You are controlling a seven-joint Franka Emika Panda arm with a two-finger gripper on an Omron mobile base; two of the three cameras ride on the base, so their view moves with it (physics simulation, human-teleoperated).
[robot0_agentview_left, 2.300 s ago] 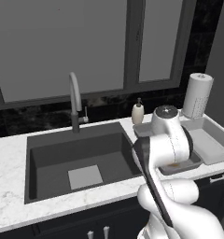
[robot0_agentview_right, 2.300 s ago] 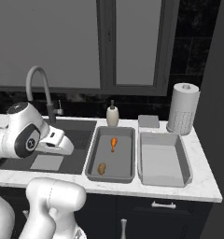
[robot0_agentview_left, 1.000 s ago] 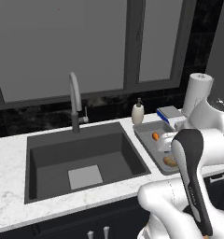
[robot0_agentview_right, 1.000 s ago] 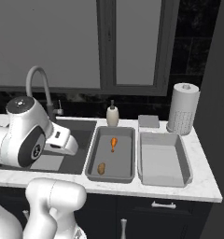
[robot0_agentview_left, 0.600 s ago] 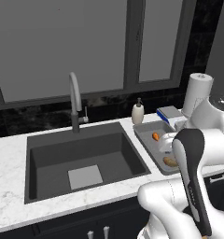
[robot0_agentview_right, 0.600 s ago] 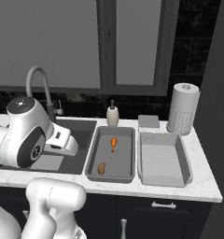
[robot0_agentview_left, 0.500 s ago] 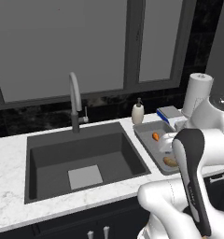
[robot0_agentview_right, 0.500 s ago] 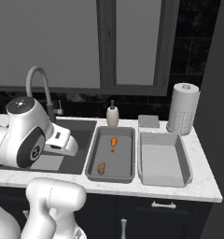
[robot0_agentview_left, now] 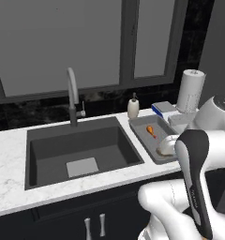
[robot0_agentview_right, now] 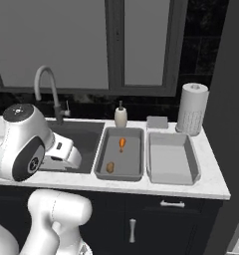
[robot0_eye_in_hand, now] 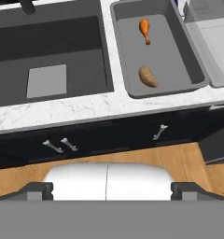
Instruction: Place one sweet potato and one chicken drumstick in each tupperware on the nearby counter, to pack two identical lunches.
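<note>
As seen from the hand view, gripper (robot0_eye_in_hand: 107, 189) spread wide, holding nothing, though tips barely visible. Left tupperware (robot0_agentview_right: 102, 160) on counter (robot0_agentview_right: 211, 179) holds drumstick (robot0_agentview_right: 122, 144), long axis front-to-back, and sweet potato (robot0_agentview_right: 110, 167). Right tupperware (robot0_agentview_right: 190, 162) just beside.

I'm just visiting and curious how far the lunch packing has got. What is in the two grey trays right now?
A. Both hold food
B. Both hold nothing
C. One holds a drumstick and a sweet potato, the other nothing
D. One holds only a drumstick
C: the tray beside the sink holds a drumstick and a sweet potato; the right tray holds nothing.
</note>
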